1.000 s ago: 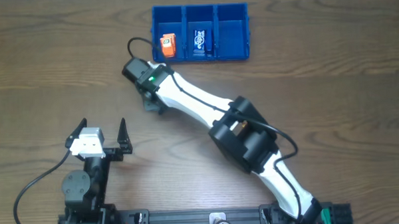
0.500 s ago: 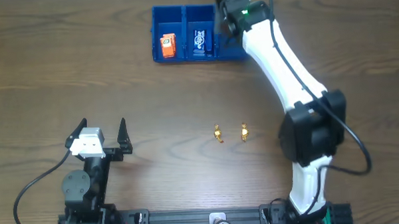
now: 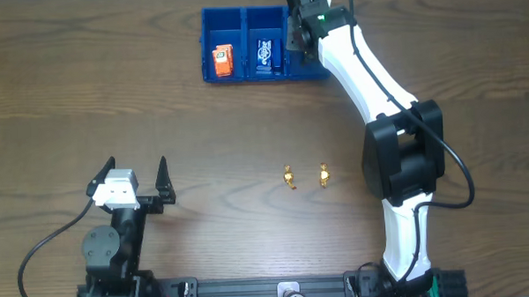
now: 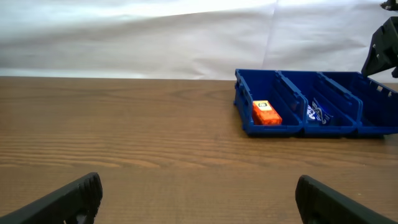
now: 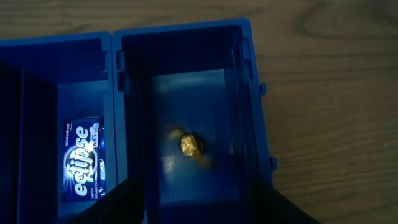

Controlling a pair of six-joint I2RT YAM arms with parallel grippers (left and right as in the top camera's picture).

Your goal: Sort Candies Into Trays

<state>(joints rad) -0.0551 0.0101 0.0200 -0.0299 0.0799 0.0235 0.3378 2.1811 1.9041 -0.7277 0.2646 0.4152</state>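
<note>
A blue tray point(image 3: 244, 78) with three compartments stands at the table's far edge. An orange candy point(image 3: 223, 62) lies in its left compartment and a dark blue pack point(image 3: 266, 53) in the middle one. My right gripper point(image 3: 296, 37) hangs open over the right compartment, where a gold-wrapped candy point(image 5: 190, 145) lies on the floor between the fingers' lines, beside the pack point(image 5: 81, 160). Two more gold candies point(image 3: 288, 177) point(image 3: 324, 174) lie mid-table. My left gripper point(image 3: 137, 171) stands open and empty near the front left, facing the tray point(image 4: 273, 129) from far off.
Bare wooden table lies between the tray and the two loose candies. The right arm's white links point(image 3: 377, 74) stretch from the front right across to the tray. A white backdrop point(image 4: 137, 37) rises behind the table's far edge.
The right arm swung from the table's left middle up to the tray's right compartment, then edged slightly left. Two gold candies it had covered now show. The left arm has not moved.
</note>
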